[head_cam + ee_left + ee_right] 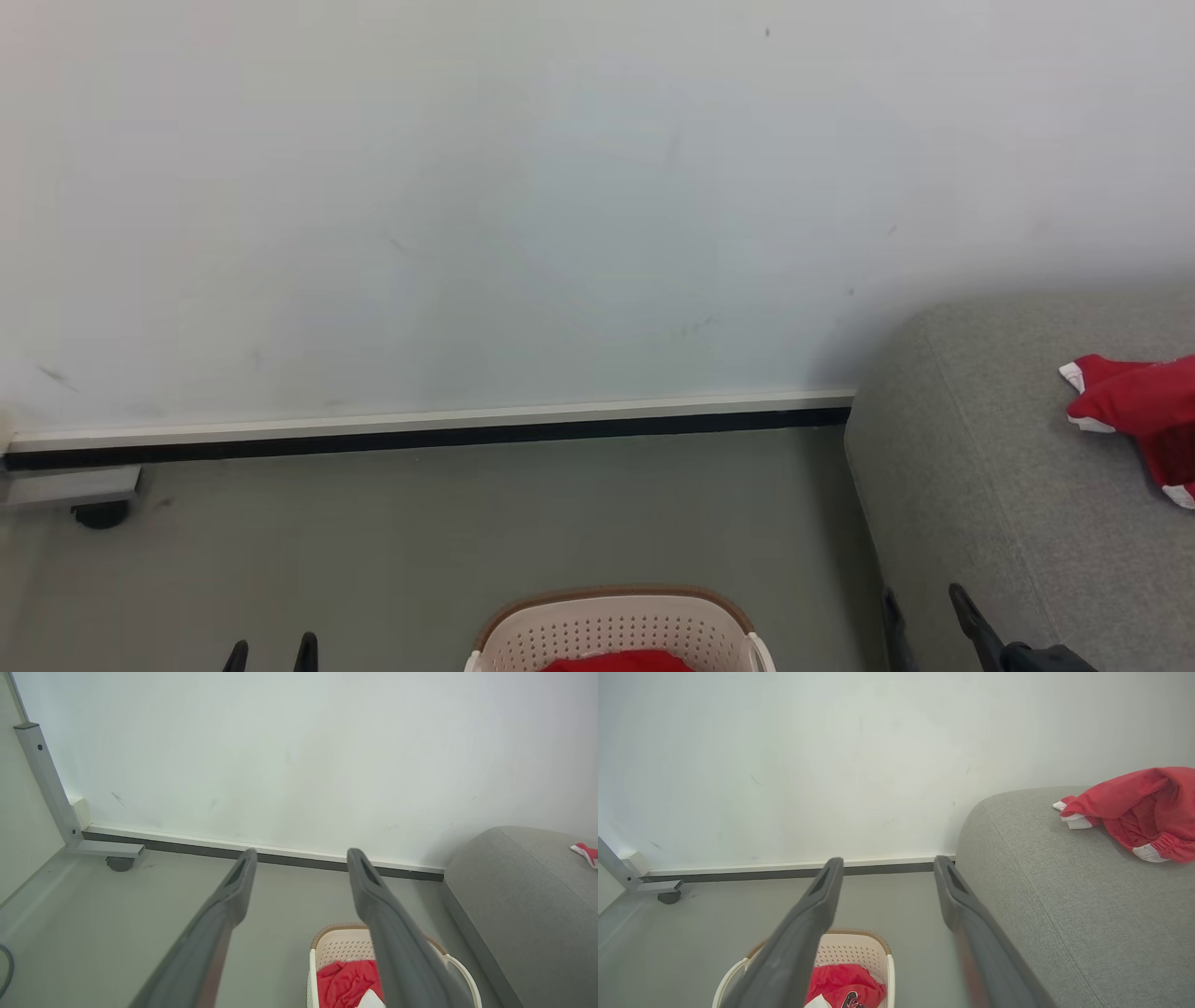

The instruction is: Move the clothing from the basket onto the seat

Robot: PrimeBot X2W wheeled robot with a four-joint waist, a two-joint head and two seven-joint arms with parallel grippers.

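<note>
The clothing (845, 982) is in 2 places: a red heap with a white patch and a dark mark in the basket (616, 627), and 1 red garment (1134, 805) with white trim on the seat (1008, 485).

In the head view, from the left:
- At the far left a grey metal frame foot (65, 487) stands on a black castor (99, 514), against the dark baseboard (420, 437) under the pale wall (467, 187).
- The left gripper (272, 644) is at the lower left over bare grey floor (420, 541). Its 2 fingers are spread apart with nothing between them.
- The basket stands on the floor at the bottom centre, with red cloth showing inside its perforated wall.
- The right gripper (922, 593) is between the basket and the seat, just beside the seat's rounded front edge. Its fingers are also parted and empty.
- The seat takes up the right side.
- The red garment lies crumpled on top of the seat near the right edge, well apart from both grippers.
</note>
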